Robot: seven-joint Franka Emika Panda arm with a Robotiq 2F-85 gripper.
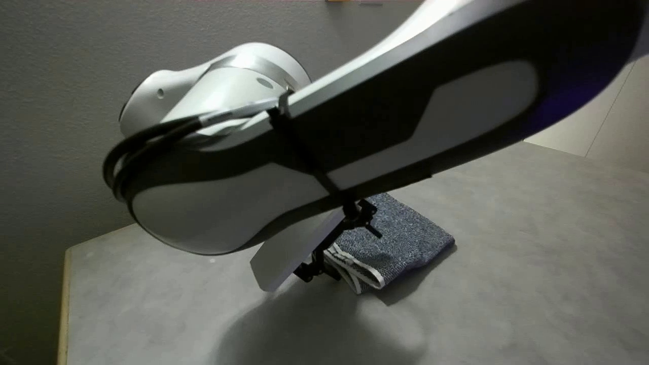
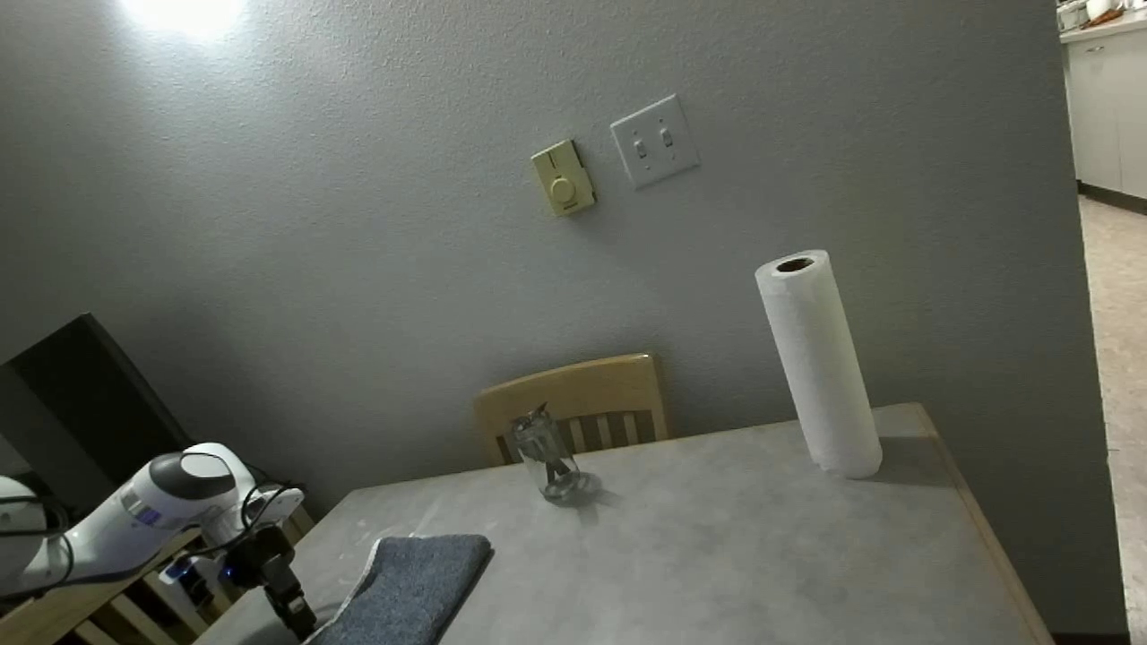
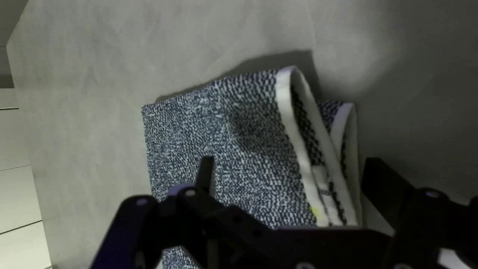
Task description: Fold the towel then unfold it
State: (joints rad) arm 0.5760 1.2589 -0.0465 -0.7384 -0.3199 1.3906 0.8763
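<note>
The grey-blue speckled towel lies folded in layers on the table in both exterior views. In the wrist view the towel shows white-trimmed open edges along its right side, with the layers slightly apart and one raised into a loop at the top corner. My gripper is open with nothing between its fingers that it grips. In the wrist view the gripper has one finger over the towel's body and one just beyond the white edge. The gripper also shows beside the towel in an exterior view. The arm hides part of the towel.
The grey table has a wooden edge near the wall. A clear glass with something in it stands near the far edge. A white paper towel roll stands by the table's end. A wooden chair is behind the table.
</note>
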